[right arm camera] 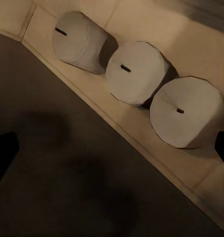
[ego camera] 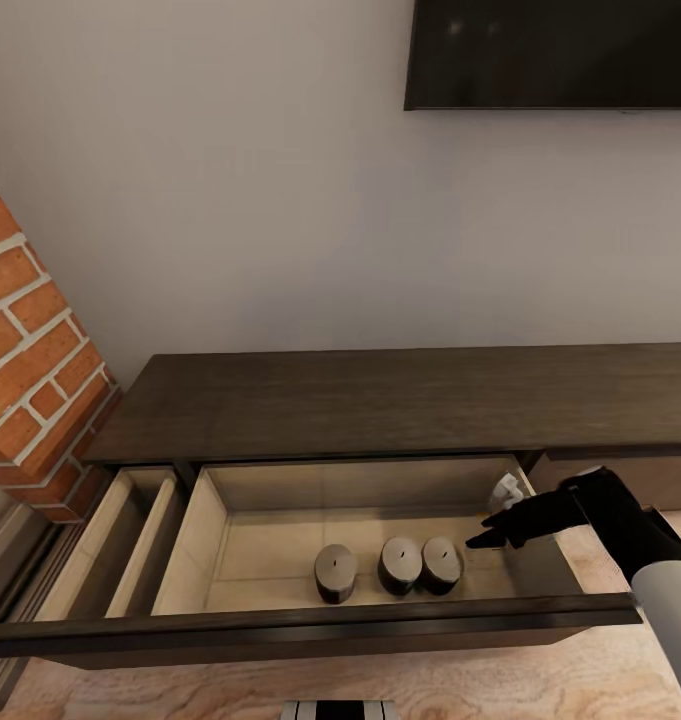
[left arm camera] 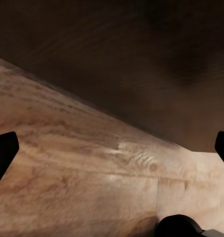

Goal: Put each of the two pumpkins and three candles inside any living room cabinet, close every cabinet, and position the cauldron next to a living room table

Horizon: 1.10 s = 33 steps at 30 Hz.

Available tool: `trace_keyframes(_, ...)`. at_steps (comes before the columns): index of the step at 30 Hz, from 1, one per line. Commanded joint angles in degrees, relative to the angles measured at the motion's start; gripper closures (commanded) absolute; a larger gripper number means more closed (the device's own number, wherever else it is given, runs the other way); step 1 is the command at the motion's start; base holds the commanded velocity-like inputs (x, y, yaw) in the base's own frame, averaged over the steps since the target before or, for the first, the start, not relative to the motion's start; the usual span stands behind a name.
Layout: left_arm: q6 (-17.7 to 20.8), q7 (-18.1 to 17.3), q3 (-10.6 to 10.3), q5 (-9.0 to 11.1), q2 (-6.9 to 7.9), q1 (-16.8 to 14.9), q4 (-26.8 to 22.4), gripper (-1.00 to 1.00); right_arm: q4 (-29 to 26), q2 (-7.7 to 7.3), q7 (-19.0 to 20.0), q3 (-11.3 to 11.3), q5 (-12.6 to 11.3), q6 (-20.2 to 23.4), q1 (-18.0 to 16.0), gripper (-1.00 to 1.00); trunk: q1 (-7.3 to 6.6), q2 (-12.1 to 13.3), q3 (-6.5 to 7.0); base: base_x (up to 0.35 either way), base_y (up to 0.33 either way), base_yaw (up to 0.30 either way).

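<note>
My right gripper (ego camera: pixel 492 532) hangs inside the open drawer (ego camera: pixel 270 560) of the cabinet (ego camera: pixel 400 400), fingers spread and holding nothing, its tips just beside the rightmost candle. From the head view, the three candles (ego camera: pixel 400 566) sit in a row on the pale drawer floor, toward the front half; the two on the right touch each other, the left one stands a little apart. Bare floor lies behind the row up to the back wall and off to its left as far as the left wall. The dark drawer front (ego camera: pixel 310 625) runs across below them, pulled well out from the cabinet body. A narrower drawer (ego camera: pixel 130 540) beside the brick fireplace (ego camera: pixel 30 360) is also pulled out. A dark screen (ego camera: pixel 555 55) hangs on the wall above.

In my left wrist view, the two dark fingertips (left arm camera: pixel 4 150) of my left gripper sit wide apart at either edge, nothing between them, above wood-grain floor (left arm camera: pixel 77 173) that meets a dark brown surface (left arm camera: pixel 141 59) along a slanted line.

In my right wrist view, my fingertips (right arm camera: pixel 3 153) are likewise far apart. The candles (right arm camera: pixel 136 71) lie just past the inner edge of the dark drawer front (right arm camera: pixel 67 173), each showing a short dark wick.
</note>
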Motion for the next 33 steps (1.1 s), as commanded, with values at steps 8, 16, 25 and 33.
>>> trace_keyframes(8, -0.3, -0.1, 0.1, -0.1, 0.0, 0.0, 0.0, -1.0, -7.7, -3.38, 0.4, 0.3, -3.6, 6.5, 0.0, -1.0, -0.01, 0.0, -0.05, 0.0, 0.0, 0.0)
trace_keyframes(16, -0.3, -0.1, 0.1, -0.1, 0.0, 0.0, 0.0, -1.0, -11.7, -5.63, 0.5, 0.5, -4.5, 10.7, 0.2, -1.0, -0.01, 0.0, -0.05, 0.0, 0.0, 0.0)
trace_keyframes(25, -0.3, -0.1, 0.1, -0.1, 0.0, 0.0, 0.1, -1.0, -12.5, -6.23, 0.5, 0.7, -4.6, 11.7, 0.3, -1.0, -0.01, 0.0, -0.05, -0.011, 0.0, 0.0)
trace_keyframes(33, -0.4, -0.1, 0.1, 0.0, 0.0, 0.0, 0.1, -1.0, -12.6, -6.37, 0.5, 0.6, -4.6, 11.8, 0.3, -1.0, -0.01, 0.0, -0.05, -0.236, 0.0, 0.0)
